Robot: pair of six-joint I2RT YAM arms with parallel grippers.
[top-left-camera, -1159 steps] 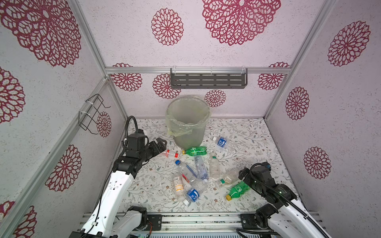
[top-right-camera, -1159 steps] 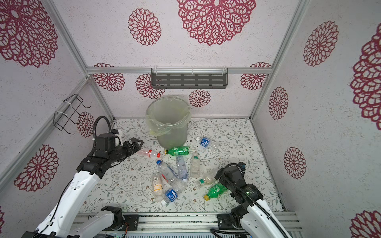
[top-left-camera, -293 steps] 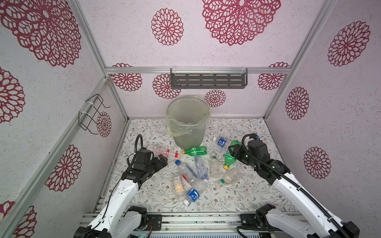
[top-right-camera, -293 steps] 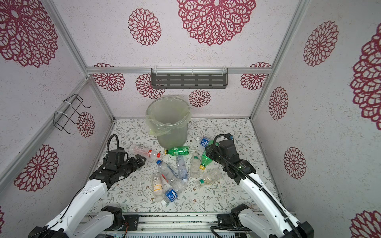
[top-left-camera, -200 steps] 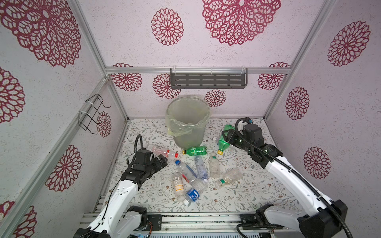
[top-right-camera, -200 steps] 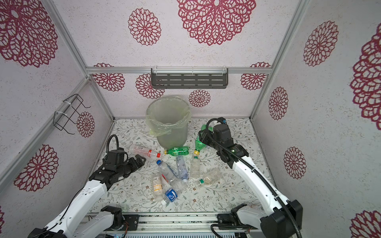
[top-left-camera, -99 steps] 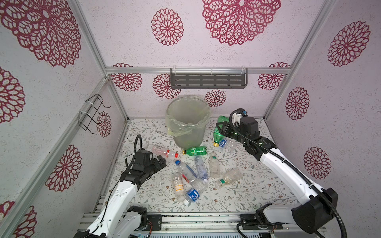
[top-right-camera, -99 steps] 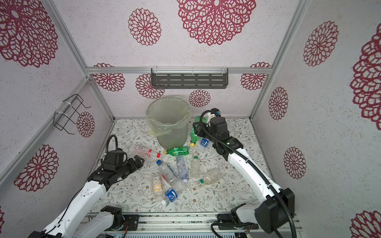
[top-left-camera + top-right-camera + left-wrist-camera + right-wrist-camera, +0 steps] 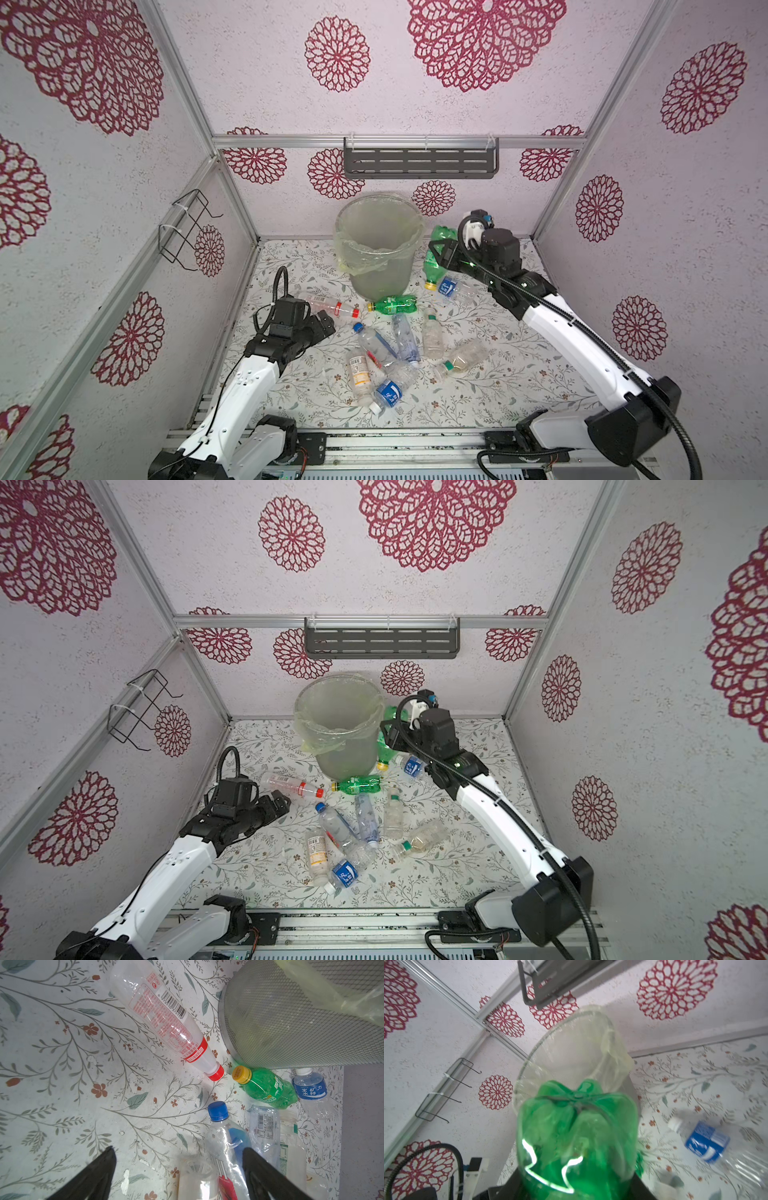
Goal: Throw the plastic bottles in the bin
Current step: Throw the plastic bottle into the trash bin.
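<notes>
My right gripper (image 9: 441, 254) is shut on a green plastic bottle (image 9: 434, 259) whose yellow cap hangs downward. It is raised just right of the bin (image 9: 380, 210), close to the rim. In the right wrist view the green bottle's base (image 9: 577, 1130) fills the jaws, with the bin's mouth (image 9: 571, 1053) right behind it. My left gripper (image 9: 325, 325) hovers open low over the floor, left of the pile. Its fingers (image 9: 99, 1172) are left of a clear bottle (image 9: 197, 1178) and a blue-capped bottle (image 9: 220, 1132) without touching. A red-capped bottle (image 9: 328, 305) and a second green bottle (image 9: 392, 304) lie beside the bin's foot.
Several more clear bottles (image 9: 432, 338) lie scattered mid-floor, and a blue-labelled one (image 9: 455, 289) lies under my right arm. A dark slotted shelf (image 9: 419, 163) hangs on the back wall and a wire rack (image 9: 187, 228) on the left wall. A metal rail (image 9: 374, 440) runs along the front.
My right arm has carried the green bottle up and back from the pile to the bin's right side. The left arm has come down lower, its gripper still open.
</notes>
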